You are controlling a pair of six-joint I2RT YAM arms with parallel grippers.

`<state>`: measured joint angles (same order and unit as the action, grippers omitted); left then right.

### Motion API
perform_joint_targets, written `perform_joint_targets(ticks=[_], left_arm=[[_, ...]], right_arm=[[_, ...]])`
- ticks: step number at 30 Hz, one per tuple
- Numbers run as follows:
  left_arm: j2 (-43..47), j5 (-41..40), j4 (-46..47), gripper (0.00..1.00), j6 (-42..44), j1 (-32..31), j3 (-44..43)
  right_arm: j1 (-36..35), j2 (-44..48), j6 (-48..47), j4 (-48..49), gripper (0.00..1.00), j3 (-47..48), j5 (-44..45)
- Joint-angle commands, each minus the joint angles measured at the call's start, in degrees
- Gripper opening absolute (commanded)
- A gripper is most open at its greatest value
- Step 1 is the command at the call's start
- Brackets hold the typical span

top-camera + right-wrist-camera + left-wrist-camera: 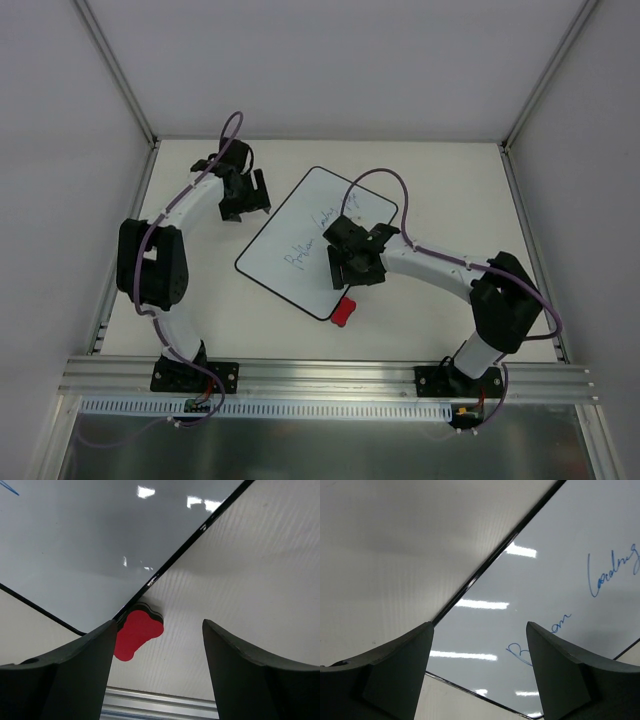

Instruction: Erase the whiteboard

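The whiteboard [305,225] lies tilted on the table with blue handwriting [318,238] on it. It also shows in the left wrist view [545,605] and the right wrist view [75,545]. A small red eraser [344,312] rests on the table against the board's near edge; the right wrist view shows it too [137,634]. My right gripper [355,272] hovers open and empty over the board's near right part, a little behind the eraser. My left gripper [250,205] is open and empty over the board's far left edge.
A metal rail [320,378] runs along the table's near edge. White walls enclose the table at the back and sides. Purple cables loop over both arms.
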<state>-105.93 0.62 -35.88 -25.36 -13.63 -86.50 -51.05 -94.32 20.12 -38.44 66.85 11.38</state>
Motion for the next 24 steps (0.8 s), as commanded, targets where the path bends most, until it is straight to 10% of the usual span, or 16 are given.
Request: perform_joint_targets(ticks=[1,13,24], left_arm=[[5.63,-2.38,2.83,0.77,-3.55,1.50,7.12],[25.32,-4.23,4.41,0.98,-2.59,2.29,26.11],[39.65,-1.76,5.82,0.99,-1.01,2.29,39.82]], right_arm=[[-1.51,1.16,8.08,-5.07,0.73,-0.58,4.09],[-7.22,1.16,26.08,-4.72,0.69,-3.83,9.36],[-10.38,-0.94,37.61,-3.40,0.54,-3.48,13.05]])
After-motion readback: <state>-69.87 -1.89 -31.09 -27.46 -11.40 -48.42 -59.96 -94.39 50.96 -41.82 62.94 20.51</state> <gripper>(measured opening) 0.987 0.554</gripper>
